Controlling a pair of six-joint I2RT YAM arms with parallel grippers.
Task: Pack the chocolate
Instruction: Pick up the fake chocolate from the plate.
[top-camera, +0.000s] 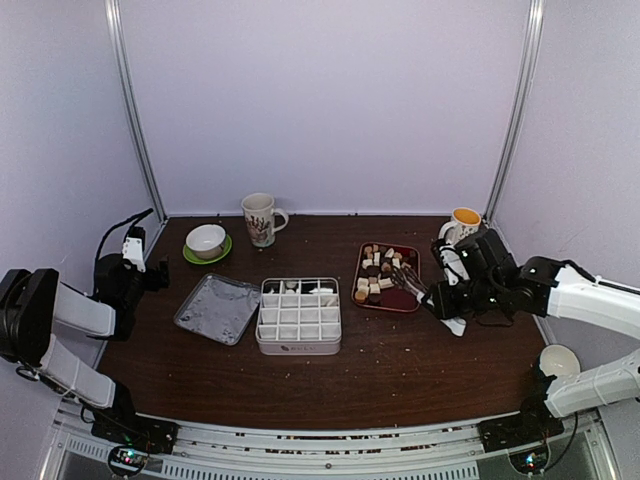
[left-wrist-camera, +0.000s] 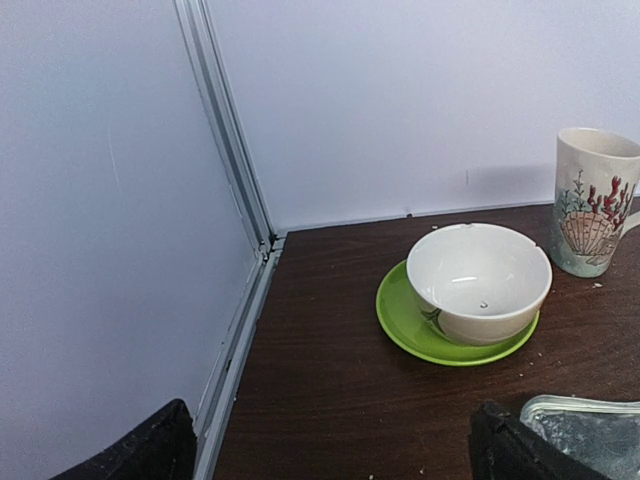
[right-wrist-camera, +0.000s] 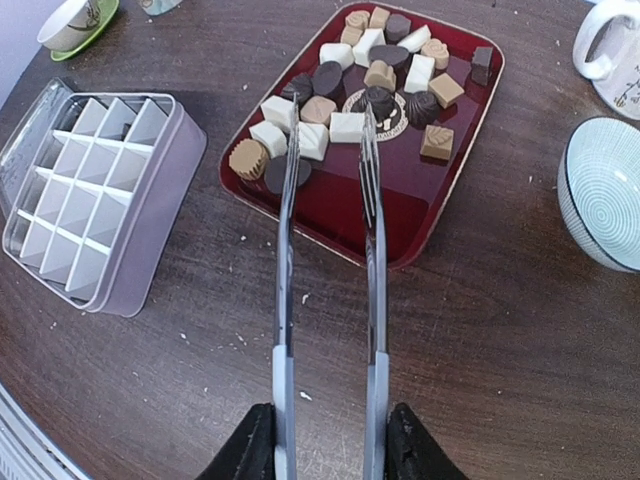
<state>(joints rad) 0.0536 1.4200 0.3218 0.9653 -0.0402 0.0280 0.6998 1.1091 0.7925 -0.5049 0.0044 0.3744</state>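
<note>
Left gripper (left-wrist-camera: 330, 455) hung well left of the divided box (top-camera: 298, 347), low over the table (top-camera: 400, 370), jaws spread wide with nothing between them. Far-left of the box sat a white bowl (top-camera: 206, 239) on a green saucer (top-camera: 188, 255). Just beside the box's left wall lay a grey tin lid (top-camera: 217, 308), tilted askew to it. Behind the box, a little left, stood a shell-printed mug (top-camera: 260, 218). The box itself sat mid-table, its white grid of cells facing up; what lay in its far row was too small to make out. Right of the box, near but apart, was a dark red tray (right-wrist-camera: 400, 215) bearing the chocolate (right-wrist-camera: 347, 127): brown, tan and white pieces, crowded toward the tray's far half. The tongs (right-wrist-camera: 284, 300) reached over the tray from the right, tips apart above its middle pieces; contact could not be told. Right gripper (right-wrist-camera: 330, 445), right of the tray, had its jaws clamped on the tongs' handle ends. Far right of the box stood a yellow-lined cup (top-camera: 463, 222); nearer, a striped bowl (right-wrist-camera: 605, 200).
</note>
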